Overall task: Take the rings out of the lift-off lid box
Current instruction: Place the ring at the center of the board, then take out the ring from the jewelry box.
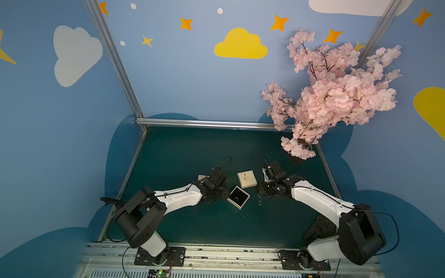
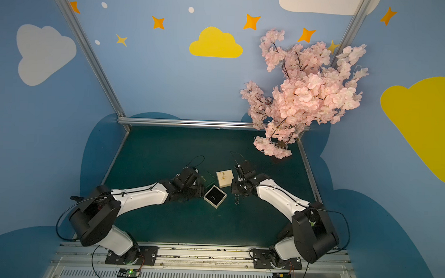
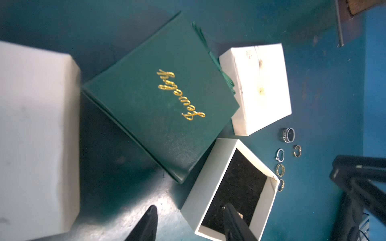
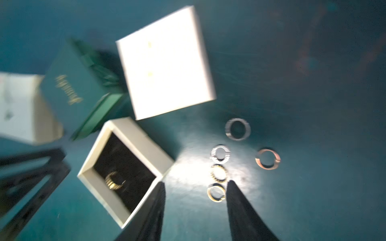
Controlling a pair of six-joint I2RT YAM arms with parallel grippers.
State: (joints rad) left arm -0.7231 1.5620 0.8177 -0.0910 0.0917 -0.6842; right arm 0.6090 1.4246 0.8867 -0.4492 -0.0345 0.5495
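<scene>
Left pincer [image 3: 190,206], jaws parted astride a wall of the lift-off lid box [image 3: 200,177], hovers by the one ring [image 4: 113,181] inside, while the right pincer [image 4: 196,182], also unclenched, flanks rings [image 4: 216,194] lying on the table [image 4: 313,104] just ahead: light, hard, slippery hoops, probably best pinched across the band.

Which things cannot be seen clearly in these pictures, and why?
- Ring in the open box: blurred in the right wrist view; in the left wrist view a finger of the left gripper covers most of it.
- Loose rings: patterns blurred in the right wrist view; too small in both top views.
- Closed white box: left wrist view, cut by the edge.
</scene>
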